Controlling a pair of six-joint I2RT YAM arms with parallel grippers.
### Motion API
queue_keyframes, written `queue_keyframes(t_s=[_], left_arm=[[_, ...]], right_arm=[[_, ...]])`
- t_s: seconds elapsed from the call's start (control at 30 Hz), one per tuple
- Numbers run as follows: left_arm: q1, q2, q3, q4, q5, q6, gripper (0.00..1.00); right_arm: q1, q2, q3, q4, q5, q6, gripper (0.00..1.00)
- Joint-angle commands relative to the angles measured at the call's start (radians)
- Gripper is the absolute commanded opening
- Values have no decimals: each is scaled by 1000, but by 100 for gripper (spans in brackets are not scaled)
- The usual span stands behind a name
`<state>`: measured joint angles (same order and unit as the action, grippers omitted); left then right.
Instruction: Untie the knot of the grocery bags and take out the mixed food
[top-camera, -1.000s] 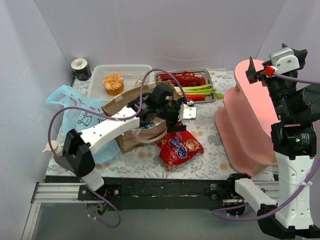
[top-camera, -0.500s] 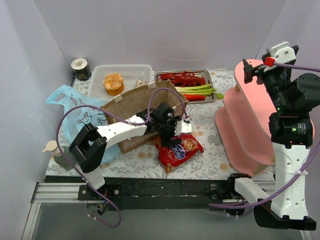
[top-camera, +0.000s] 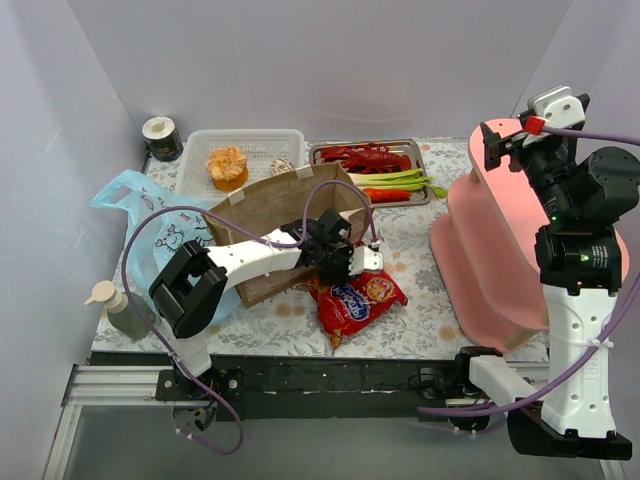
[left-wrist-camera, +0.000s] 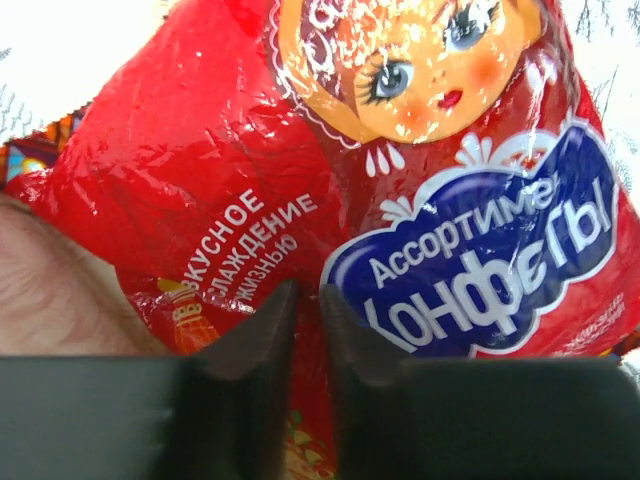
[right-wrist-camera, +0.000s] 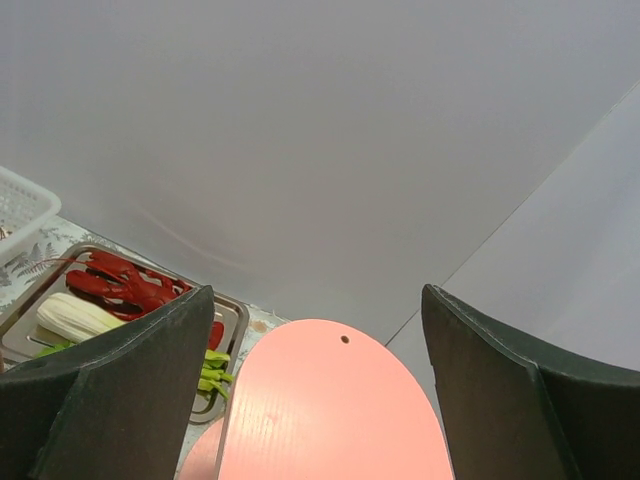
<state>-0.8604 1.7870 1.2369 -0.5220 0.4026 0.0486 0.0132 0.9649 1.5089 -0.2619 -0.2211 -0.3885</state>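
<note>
The shiny red snack packet (top-camera: 352, 300) lies on the table in front of the brown paper bag (top-camera: 275, 205). My left gripper (top-camera: 352, 272) is down on its upper edge. In the left wrist view the packet (left-wrist-camera: 400, 180) fills the frame, and the gripper (left-wrist-camera: 308, 295) is shut on a thin fold of it. The light-blue plastic bag (top-camera: 150, 220) lies left of the paper bag. A red lobster (top-camera: 368, 156) and a leek (top-camera: 395, 180) rest in the metal tray (top-camera: 420, 146). The orange cupcake (top-camera: 227, 166) sits in the white basket (top-camera: 250, 140). My right gripper (top-camera: 497, 142) is raised and open (right-wrist-camera: 318, 292).
A pink tiered shelf stands at the right, under the right gripper. A green pump bottle (top-camera: 115, 310) stands at the front left. A dark cup (top-camera: 160, 137) is in the back left corner. Grey walls close in three sides.
My left gripper has dropped from the paper bag's mouth onto the snack packet and closed. The right arm has shifted slightly left, its jaws unchanged.
</note>
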Motion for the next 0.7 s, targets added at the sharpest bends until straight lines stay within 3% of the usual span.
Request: queue_keyframes(t_s=[0.0,0.07,0.23,0.27,0.3,0.4,0.67], left_arm=[[3,22,9,-46,38,4,7],[4,18,16,-41,47,-7,0],[4,-29,78,-16,58,-113,1],[4,-49,107,-21,55,-127,10],[7,-60,120,-27,56,-139,27],[12,-112,151,-56,107,-151,50],[14,-120,98,-170,240,-101,65]], right_arm=[[-4,6,8,36,-11,14,91],[-2,15,10,39,-11,22,91],[-30,35,31,38,-14,23,91],[-29,37,36,35,-15,22,91],[-30,40,36,35,-17,22,91],[-29,38,27,39,-26,26,91],[-29,21,-22,59,-46,54,91]])
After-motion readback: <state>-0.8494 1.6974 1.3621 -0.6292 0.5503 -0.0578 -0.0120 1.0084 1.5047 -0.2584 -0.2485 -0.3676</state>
